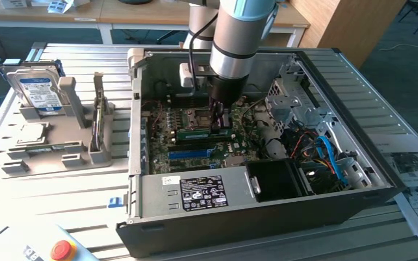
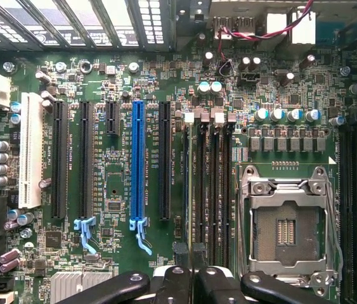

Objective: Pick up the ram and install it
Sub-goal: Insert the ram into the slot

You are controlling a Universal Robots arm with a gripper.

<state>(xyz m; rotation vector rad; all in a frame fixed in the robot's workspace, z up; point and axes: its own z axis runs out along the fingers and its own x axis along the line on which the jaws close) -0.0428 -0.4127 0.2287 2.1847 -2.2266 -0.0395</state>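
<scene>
Inside the open computer case (image 1: 267, 217), my gripper (image 1: 221, 124) reaches down to the motherboard (image 1: 187, 155). It is shut on the ram (image 1: 194, 131), a thin green stick lying level just above the board. In the wrist view the ram (image 2: 186, 183) shows edge-on as a thin line along the memory slot farthest from the empty processor socket (image 2: 286, 231). My gripper (image 2: 191, 256) straddles that line, with its dark fingers close together. I cannot tell whether the stick is fully seated in the slot.
A grey fixture outside the case, on the exterior view's left, holds a hard drive (image 1: 38, 92), a square processor chip (image 1: 31, 133) and another upright green stick (image 1: 97, 109). Cables (image 1: 325, 152) and a drive cage crowd the case on the exterior view's right. A red stop button (image 1: 62, 250) sits at the front.
</scene>
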